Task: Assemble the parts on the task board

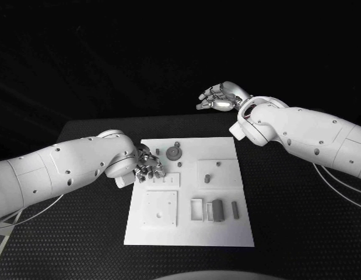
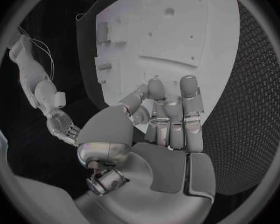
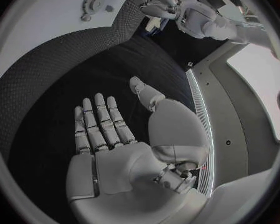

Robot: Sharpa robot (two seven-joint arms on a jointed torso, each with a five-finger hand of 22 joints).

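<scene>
The white task board (image 1: 189, 230) lies in the middle of the black table. A grey gear (image 1: 174, 152) sits near its far edge, and the right wrist view shows that gear (image 3: 93, 4) too. Several small grey parts (image 1: 218, 209) stand around the gear. My left hand (image 1: 149, 165) hovers low over the board's left far part, fingers close together and pointing down at the board (image 2: 177, 35). Whether its fingers (image 2: 171, 109) pinch anything is hidden. My right hand (image 1: 220, 97) is raised beyond the table's far edge; its palm (image 3: 115, 149) is bare and its fingers are straight.
A white raised plate (image 1: 160, 208) with holes takes up the board's near left. Another raised block (image 1: 216, 172) carries two small pegs at the right. Black table (image 1: 306, 233) lies bare to the right of the board. The right arm (image 1: 315, 137) crosses above the table's far right corner.
</scene>
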